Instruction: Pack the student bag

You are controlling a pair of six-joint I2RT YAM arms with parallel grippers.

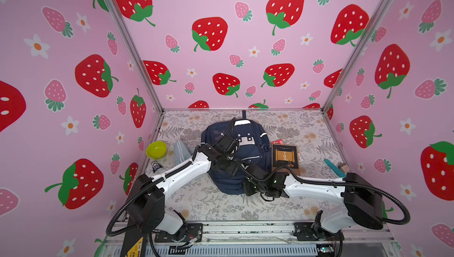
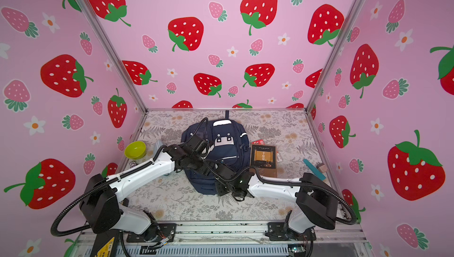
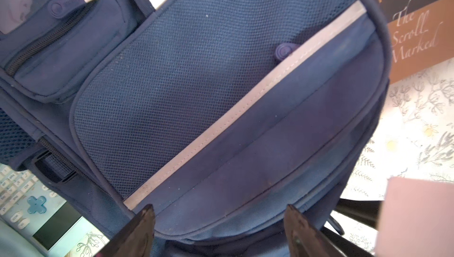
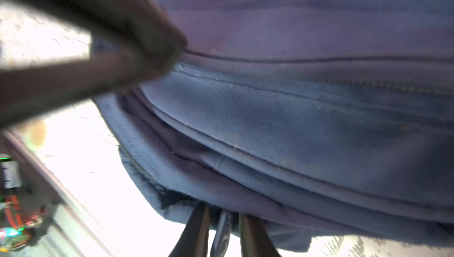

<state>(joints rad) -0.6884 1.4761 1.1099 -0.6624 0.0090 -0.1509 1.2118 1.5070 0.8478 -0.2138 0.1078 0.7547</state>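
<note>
The student bag [image 1: 253, 150] [image 2: 228, 156] lies flat mid-table, navy, cartoon-face patch up. My left gripper [image 1: 232, 156] [image 3: 219, 210] hovers over its front pocket [image 3: 196, 71]. It is open wide, with nothing between its fingertips [image 3: 147, 215]. My right gripper [image 1: 247, 186] [image 4: 223, 221] is at the bag's near edge [image 4: 294, 120]. Its jaws stand narrow around a dark zip pull [image 4: 223, 231]. Blur hides whether the pads press it. The left arm's blurred dark shape [image 4: 98, 47] crosses the right wrist view.
A brown book [image 1: 285, 156] [image 3: 415, 35] lies right of the bag, a red packet [image 1: 277, 142] behind it. A teal stick [image 1: 334, 167] and a wooden block [image 1: 344, 167] lie far right. At left are a green bowl [image 1: 156, 149], a pale-blue calculator [image 3: 22, 194] and a small dark packet [image 1: 156, 166].
</note>
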